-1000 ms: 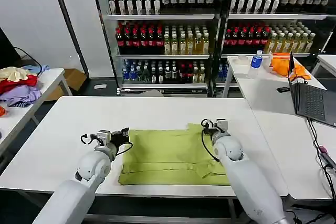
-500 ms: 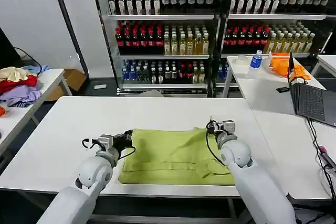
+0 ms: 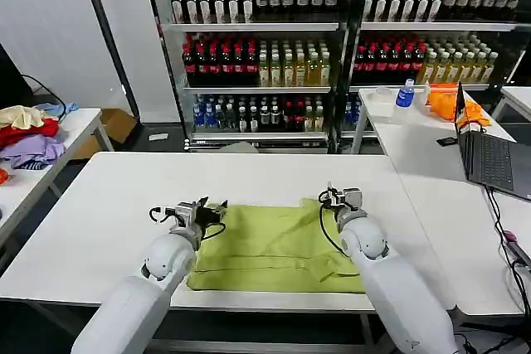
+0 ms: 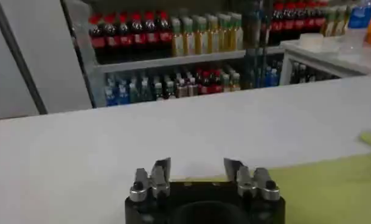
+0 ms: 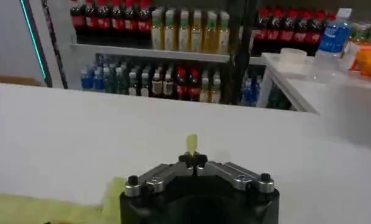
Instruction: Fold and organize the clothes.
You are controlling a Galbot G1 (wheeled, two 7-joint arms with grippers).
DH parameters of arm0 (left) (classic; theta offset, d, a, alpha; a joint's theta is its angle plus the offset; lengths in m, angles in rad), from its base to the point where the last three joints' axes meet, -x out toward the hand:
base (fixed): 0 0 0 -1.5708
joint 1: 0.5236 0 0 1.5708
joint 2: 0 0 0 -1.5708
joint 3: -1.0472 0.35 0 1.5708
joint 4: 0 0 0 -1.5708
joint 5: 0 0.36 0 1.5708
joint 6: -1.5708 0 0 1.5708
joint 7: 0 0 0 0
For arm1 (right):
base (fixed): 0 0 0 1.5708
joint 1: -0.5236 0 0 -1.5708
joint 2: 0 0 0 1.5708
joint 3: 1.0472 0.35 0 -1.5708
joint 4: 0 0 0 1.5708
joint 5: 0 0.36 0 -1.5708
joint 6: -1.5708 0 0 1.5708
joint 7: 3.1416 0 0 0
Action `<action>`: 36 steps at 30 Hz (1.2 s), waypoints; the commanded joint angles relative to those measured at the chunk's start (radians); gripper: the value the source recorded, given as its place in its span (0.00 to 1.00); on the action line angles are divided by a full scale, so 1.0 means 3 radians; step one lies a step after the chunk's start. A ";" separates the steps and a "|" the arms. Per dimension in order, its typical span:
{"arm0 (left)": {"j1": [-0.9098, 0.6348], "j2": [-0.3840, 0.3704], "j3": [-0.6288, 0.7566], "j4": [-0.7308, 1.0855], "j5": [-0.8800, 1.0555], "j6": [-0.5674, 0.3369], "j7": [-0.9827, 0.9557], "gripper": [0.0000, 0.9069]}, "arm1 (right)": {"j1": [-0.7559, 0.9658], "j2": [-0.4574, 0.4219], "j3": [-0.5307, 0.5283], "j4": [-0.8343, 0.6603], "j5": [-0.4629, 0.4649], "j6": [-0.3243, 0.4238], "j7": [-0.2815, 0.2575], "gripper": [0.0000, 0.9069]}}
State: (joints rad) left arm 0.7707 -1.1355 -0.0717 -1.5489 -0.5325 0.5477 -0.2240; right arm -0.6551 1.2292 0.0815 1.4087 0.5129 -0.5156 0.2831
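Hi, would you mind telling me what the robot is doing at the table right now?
It is folding a lime green T-shirt that lies partly folded on the white table. The right gripper is shut, pinching a bit of the shirt's far right edge. The left gripper is open at the far left edge, holding nothing. A laptop sits on the neighbouring table.

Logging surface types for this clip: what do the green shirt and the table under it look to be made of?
The T-shirt looks like soft matte woven or knit cloth, likely cotton: it creases and lies limp. The right hand pinches a bit of it. The left hand is open at its edge. The table looks like smooth white laminate or painted board, faintly glossy.
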 commanded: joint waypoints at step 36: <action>-0.0018 0.0109 -0.0087 -0.0058 -0.0512 0.0094 0.0104 0.02 | 0.0070 -0.0029 0.0011 0.0018 0.0065 0.0048 -0.0022 0.00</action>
State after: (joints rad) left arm 0.7476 -1.1267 -0.0736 -1.4749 -0.6326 0.5752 -0.1897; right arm -0.6360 1.2215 0.0819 1.4028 0.5260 -0.5047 0.2762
